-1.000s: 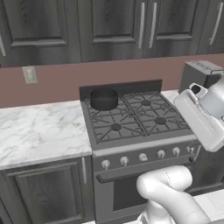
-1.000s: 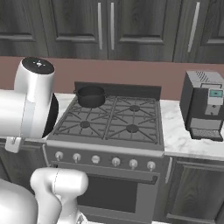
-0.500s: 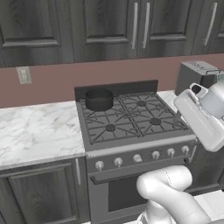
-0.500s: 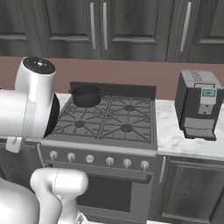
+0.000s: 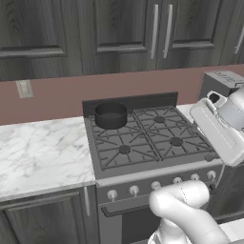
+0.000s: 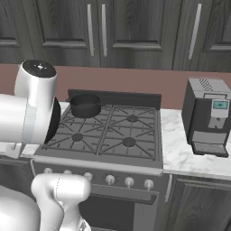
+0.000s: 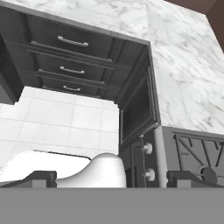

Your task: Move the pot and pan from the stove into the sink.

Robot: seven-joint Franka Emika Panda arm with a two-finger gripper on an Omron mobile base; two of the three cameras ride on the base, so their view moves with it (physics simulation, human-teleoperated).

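Pot (image 5: 110, 116) is seen on the rear left burner of the stove (image 5: 147, 143), close under the back panel, upright and apart from everything else. It is also visible from the right base view (image 6: 85, 105), again at the back left corner of the grates. No pan can be made out on any burner, and no sink is found along the marble desk (image 5: 40, 152) to the left of the range.

Jaws are spread wide, nothing held; the finger tips (image 7: 40, 178) are seen at the bottom of the hand view, pointed down past the stove's front edge toward the tiled floor (image 7: 57, 131) and a bank of drawers (image 7: 72, 65). The hand is well apart from the pot.

Risks judged from here:
- Reach is long. The pot sits at the far side of the range, so the arm could be overstretched and the grasp made shallow on the rim.
- Small side handles may be missed; a pinch on the bare wall could slip or tip the pot.
- Raised grates could catch the base if the pot is dragged rather than lifted.
- A coffee machine (image 6: 210, 117) on the right desk could be clipped by a wide swing.
- With the sink unseen, the carry route cannot be judged.
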